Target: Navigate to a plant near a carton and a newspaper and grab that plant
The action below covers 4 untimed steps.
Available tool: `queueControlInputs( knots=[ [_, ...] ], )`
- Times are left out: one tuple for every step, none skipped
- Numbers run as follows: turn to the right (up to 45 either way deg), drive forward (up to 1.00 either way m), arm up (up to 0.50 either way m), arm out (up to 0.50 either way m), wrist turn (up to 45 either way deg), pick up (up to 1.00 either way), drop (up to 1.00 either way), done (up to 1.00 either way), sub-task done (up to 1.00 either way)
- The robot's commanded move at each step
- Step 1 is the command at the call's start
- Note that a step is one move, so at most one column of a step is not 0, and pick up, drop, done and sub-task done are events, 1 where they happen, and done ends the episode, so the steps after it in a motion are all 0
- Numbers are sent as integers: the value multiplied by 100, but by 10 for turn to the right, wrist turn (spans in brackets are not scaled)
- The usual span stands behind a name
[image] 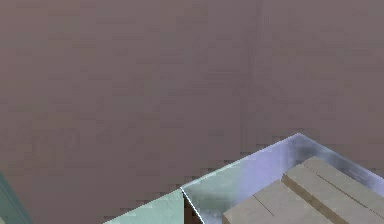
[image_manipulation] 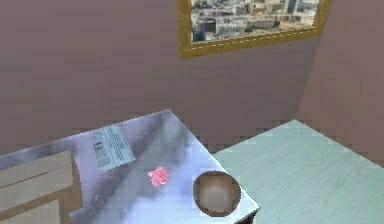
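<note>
Brown round pot (image_manipulation: 212,190) stands mouth-up at the table (image_manipulation: 165,132) corner.

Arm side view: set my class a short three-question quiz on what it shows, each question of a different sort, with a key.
1. True or false: the newspaper lies flat on the shiny table.
2. What hangs on the wall? A) clock B) framed city picture C) mirror
3. Which lies nearer the brown bowl, the newspaper or the small pink thing?
Key: 1 true; 2 B; 3 small pink thing.
</note>
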Motion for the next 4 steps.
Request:
queueControlInputs(
  knots=[
    [0,0,50,0,0,0,0,0,0],
    [0,0,30,0,0,0,0,0,0],
    [0,0,0,34,0,0,0,0,0],
    [0,0,0,0,450,0,0,0,0]
  ],
)
